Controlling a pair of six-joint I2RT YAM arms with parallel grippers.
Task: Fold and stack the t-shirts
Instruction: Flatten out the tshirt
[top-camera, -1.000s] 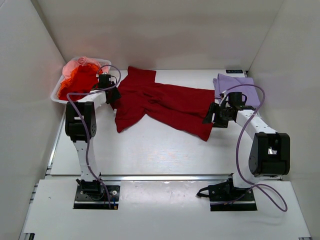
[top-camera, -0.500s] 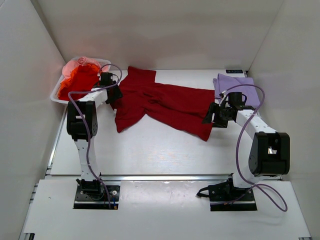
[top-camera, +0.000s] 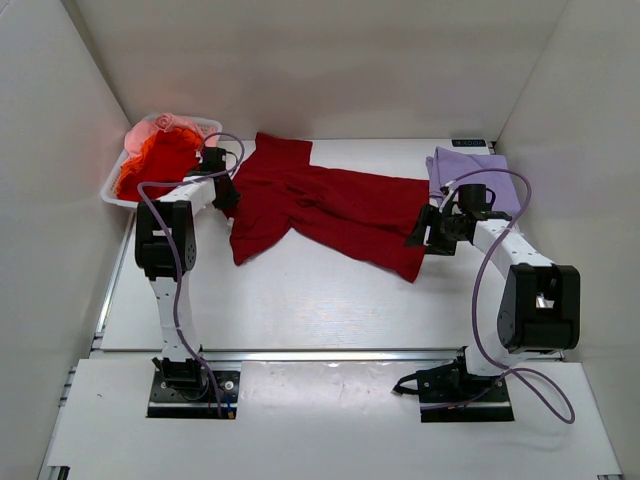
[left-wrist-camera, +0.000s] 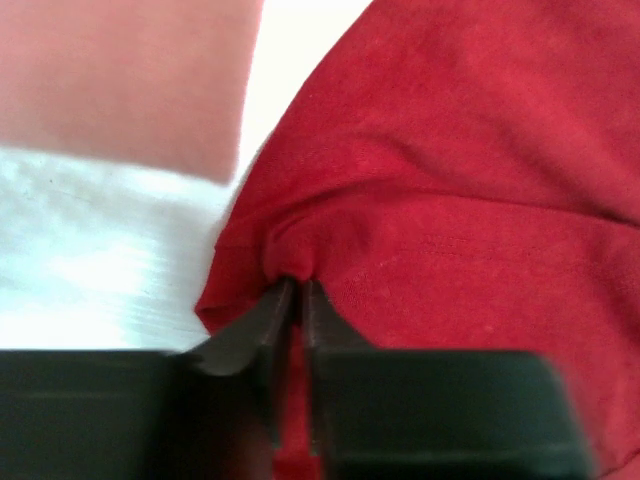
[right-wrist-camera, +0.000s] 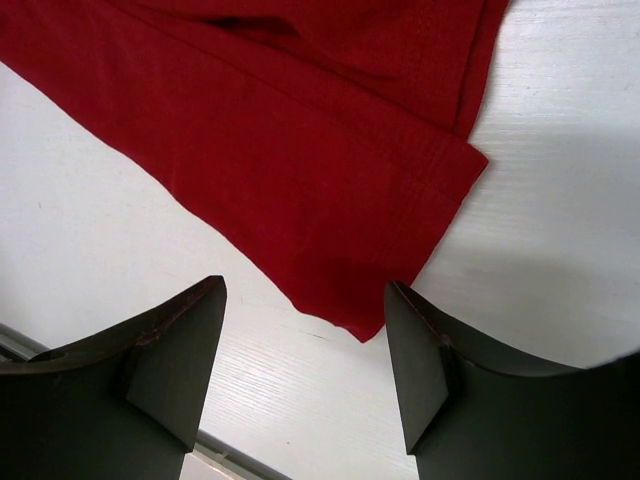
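Shirt edge inside left end effector

A white tabletop is boxed in by plain white panels: back wall, left wall, right wall. A metal rail runs along its near edge. Light falls soft and even.

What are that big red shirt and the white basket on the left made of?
The dark red shirt looks like soft, matte knit cloth, perhaps cotton: it wrinkles, lies limp and shows a stitched hem. The basket appears to be smooth white plastic, judging by its thin, rigid rim.
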